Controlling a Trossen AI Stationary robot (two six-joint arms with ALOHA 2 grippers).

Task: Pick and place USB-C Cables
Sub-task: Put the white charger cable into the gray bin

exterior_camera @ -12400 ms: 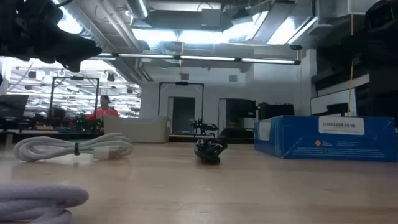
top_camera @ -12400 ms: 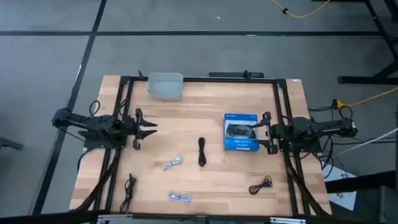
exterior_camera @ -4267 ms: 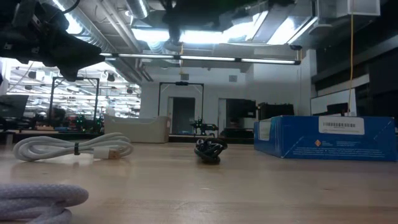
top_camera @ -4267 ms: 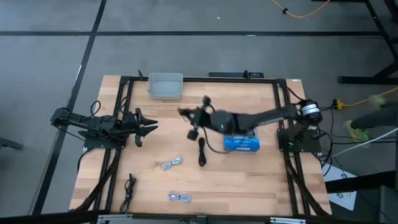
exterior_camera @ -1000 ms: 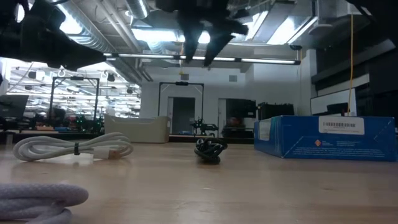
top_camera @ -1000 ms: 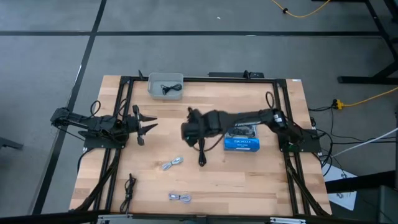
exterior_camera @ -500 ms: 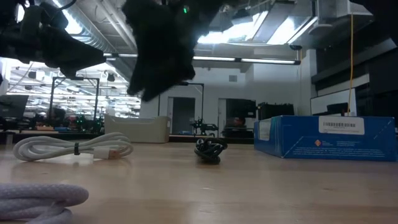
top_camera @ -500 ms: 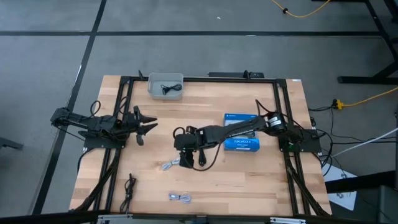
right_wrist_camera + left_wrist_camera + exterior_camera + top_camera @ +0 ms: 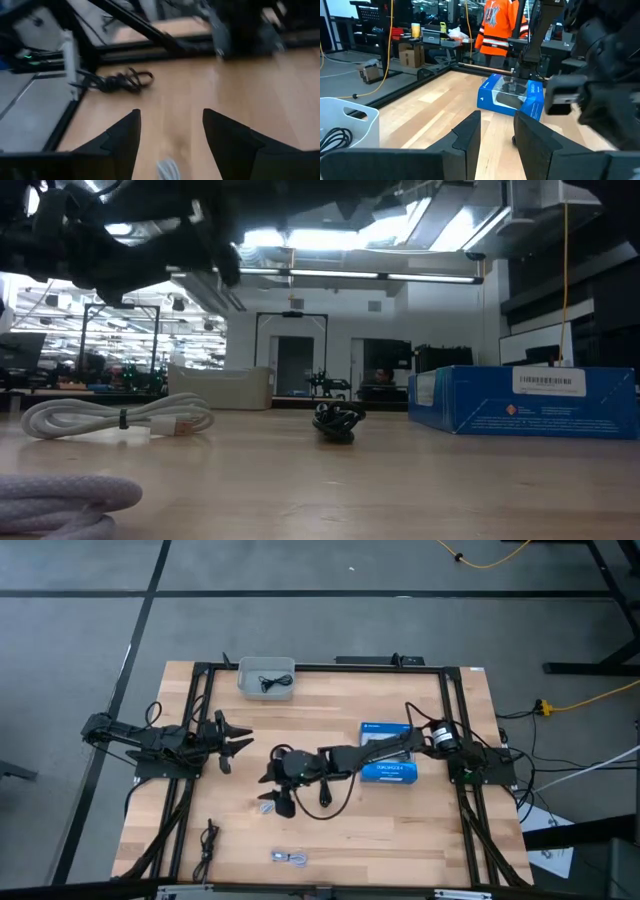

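Over the middle of the desk, the right hand reaches far across from its base, its fingers spread wide and holding nothing. It hangs right above a silvery-grey cable, whose pale end shows just between the fingertips in the right wrist view. Just beside the hand, toward the blue box, lies a black cable in a straight bundle. Another black cable sits near the desk's front left corner, well apart from the hand, and a second silvery-grey cable lies near the front edge. One more black cable rests inside the clear bin at the far edge. At the left side, the left hand waits, fingers apart and empty.
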